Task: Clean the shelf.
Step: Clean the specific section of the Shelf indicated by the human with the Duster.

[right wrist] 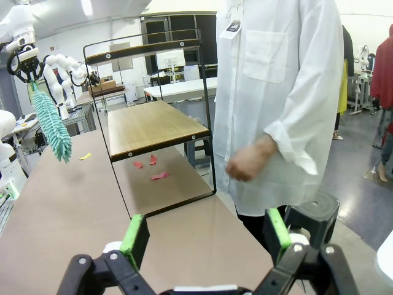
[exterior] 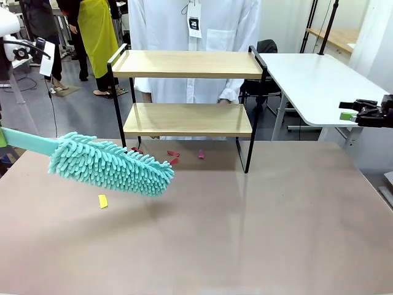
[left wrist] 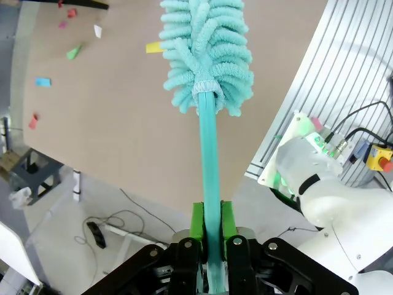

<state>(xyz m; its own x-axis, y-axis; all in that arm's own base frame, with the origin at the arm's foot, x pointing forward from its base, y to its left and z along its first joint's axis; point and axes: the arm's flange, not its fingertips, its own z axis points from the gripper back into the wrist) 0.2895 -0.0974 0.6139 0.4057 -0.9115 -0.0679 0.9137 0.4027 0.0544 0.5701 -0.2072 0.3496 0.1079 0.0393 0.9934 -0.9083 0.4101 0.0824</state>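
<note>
The shelf [exterior: 187,119] stands at the table's far middle, two light wooden boards in a black frame; both boards look bare. It also appears in the right wrist view as the shelf [right wrist: 150,126]. A teal fluffy duster [exterior: 110,164] hovers over the table left of the shelf, its handle running off to the left. My left gripper [left wrist: 210,230] is shut on the duster handle [left wrist: 209,160]. My right gripper [exterior: 359,114] hangs at the far right edge, and in the right wrist view the right gripper [right wrist: 207,230] is open with nothing between its fingers.
Red and pink paper scraps [exterior: 173,154] lie on the table under the shelf, and a yellow scrap [exterior: 102,201] lies near the duster. A person in a white shirt [exterior: 196,27] stands behind the shelf. A white table [exterior: 319,80] is at the back right.
</note>
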